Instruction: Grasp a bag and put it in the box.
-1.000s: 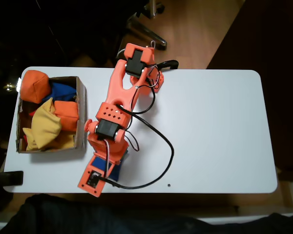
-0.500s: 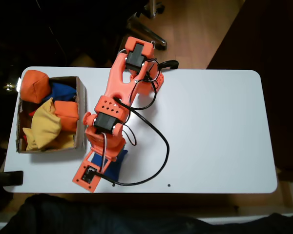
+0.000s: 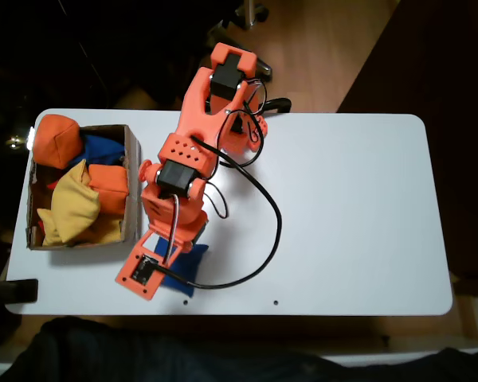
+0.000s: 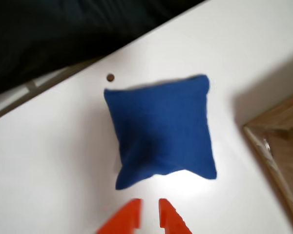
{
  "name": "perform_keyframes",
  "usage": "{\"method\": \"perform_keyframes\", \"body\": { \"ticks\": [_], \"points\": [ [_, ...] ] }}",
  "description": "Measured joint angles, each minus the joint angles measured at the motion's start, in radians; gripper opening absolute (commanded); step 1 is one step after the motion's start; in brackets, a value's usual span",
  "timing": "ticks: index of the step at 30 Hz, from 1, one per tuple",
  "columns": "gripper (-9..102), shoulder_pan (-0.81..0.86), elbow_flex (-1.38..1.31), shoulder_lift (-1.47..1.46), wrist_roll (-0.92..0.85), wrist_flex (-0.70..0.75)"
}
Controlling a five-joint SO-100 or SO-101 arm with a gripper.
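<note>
Lying flat on the white table [image 4: 49, 161], the blue bag [image 4: 161, 131] sits just beyond the orange gripper [image 4: 150, 214], whose nearly closed fingers hold nothing, near the box [image 4: 278, 146].

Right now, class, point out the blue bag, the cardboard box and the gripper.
blue bag [image 4: 161, 134], wrist view, middle of its fabric.
cardboard box [image 3: 132, 187], fixed view, its right wall.
gripper [image 4: 149, 207], wrist view, midway between orange fingertips.

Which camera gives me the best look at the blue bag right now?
The wrist view: the blue bag lies whole and unobstructed on the table, just ahead of the jaws. In the fixed view the arm covers most of it, leaving a blue corner.
</note>
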Motion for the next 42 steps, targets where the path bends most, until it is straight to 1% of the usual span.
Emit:
{"method": "perform_keyframes", "body": {
  "ticks": [1,4,7,16,25,32,42],
  "points": [
    [27,0.006,0.009,0.006,-0.006,-0.008],
    [32,0.025,0.023,0.012,-0.011,-0.025],
    [41,0.04,0.037,0.012,-0.04,-0.032],
    [54,0.075,0.046,0.012,-0.097,-0.061],
    [60,0.115,0.046,-0.041,-0.195,-0.061],
    [62,0.123,0.038,-0.123,-0.207,-0.061],
    [62,0.146,-0.072,-0.241,-0.233,-0.061]
  ]
}}
